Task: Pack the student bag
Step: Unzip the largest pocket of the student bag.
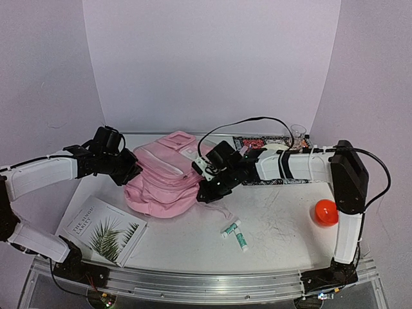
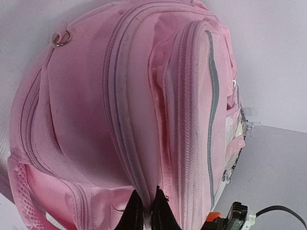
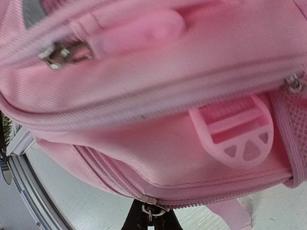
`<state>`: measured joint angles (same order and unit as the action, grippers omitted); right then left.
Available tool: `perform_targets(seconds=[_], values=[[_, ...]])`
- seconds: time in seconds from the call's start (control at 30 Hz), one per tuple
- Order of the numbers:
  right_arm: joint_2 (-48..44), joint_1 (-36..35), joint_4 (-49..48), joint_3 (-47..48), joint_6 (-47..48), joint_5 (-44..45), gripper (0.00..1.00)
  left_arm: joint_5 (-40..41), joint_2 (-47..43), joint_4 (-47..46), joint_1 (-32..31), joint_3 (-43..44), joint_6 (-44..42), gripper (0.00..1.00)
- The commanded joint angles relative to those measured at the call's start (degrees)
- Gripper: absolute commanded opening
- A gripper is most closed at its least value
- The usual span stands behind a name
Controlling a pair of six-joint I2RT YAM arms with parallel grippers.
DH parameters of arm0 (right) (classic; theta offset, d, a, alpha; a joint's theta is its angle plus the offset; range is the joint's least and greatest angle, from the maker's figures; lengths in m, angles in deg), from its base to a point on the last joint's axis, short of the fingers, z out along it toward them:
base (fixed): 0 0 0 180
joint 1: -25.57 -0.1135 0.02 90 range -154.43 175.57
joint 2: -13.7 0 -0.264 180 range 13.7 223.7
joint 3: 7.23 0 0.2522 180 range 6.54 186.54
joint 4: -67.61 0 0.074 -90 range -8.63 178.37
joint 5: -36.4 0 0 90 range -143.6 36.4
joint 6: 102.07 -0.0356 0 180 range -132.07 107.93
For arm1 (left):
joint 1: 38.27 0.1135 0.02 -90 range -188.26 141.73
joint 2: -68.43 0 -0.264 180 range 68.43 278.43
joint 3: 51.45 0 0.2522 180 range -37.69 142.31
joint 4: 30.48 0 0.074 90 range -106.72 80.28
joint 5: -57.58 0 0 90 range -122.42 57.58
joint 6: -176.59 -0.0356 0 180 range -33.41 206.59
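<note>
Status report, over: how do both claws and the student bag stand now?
Left claw shut on student bag fabric. Right claw shut on zipper pull. Book, two tubes lie outside; nothing blocks.

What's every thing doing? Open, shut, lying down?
student bag, lying down, held at both sides.
left gripper, jaws pinching bag fabric.
right gripper, jaws shut on zip pull.
book, closed, lying flat.
tubes, lying down.
orange bowl, loose, untouched.
</note>
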<state>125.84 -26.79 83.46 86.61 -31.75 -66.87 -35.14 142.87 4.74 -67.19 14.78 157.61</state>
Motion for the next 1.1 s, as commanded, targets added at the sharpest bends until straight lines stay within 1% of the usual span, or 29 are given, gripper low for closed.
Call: perform_targets(seconds=[0.0, 0.03, 0.1, 0.23, 0.33, 0.4, 0.47, 0.57, 0.73, 0.83, 0.97, 1.07], values=[[1.1, -3.5, 3.2, 5.1, -1.1, -3.5, 0.00, 3.6, -1.4, -9.5, 0.2, 2.2, 0.9, 0.00], [1.2, -3.3, 3.3, 4.7, -0.8, -0.9, 0.00, 4.2, -2.3, -9.4, 0.3, 2.0, 0.8, 0.00], [2.1, -1.5, 3.5, 4.6, 0.4, 0.9, 0.00, 6.0, -4.5, -9.4, 0.3, 1.0, 0.5, 0.00], [4.9, 2.9, 6.4, 8.9, 3.1, -0.2, 0.00, 7.3, -8.0, -8.6, 0.3, -1.1, 0.3, 0.00], [5.4, 3.8, 9.1, 12.4, 4.3, 0.1, 0.00, 8.0, -10.1, -7.8, 0.3, -3.1, 0.7, 0.00], [4.7, 3.8, 9.3, 12.0, 3.9, -2.0, 0.02, 8.9, -11.6, -7.7, 0.3, -4.6, 1.4, 0.00], [3.7, 3.7, 8.7, 9.5, 3.3, -3.7, 0.04, 9.9, -12.4, -7.7, 0.4, -5.4, 1.7, 0.00], [1.7, 3.4, 3.6, 3.6, 1.7, -4.1, 0.05, 10.2, -12.0, -7.6, 0.4, -5.0, 1.4, 0.00], [-2.1, 3.3, -9.9, -6.8, -0.6, -6.6, 0.15, 9.2, -10.0, -7.7, 0.4, -3.3, 0.7, 0.00], [-2.7, 3.3, -18.3, -10.9, -1.7, -7.2, 0.17, 8.4, -9.4, -7.7, 0.3, -2.9, 0.6, 0.00], [-1.5, 3.3, -25.8, -13.8, -2.2, -7.6, 0.17, 7.6, -9.0, -7.7, 0.4, -2.5, 0.5, 0.00], [-1.2, 3.3, -31.1, -15.9, -1.7, -7.2, 0.22, 7.1, -9.0, -7.7, 0.4, -2.4, 0.5, 0.00]])
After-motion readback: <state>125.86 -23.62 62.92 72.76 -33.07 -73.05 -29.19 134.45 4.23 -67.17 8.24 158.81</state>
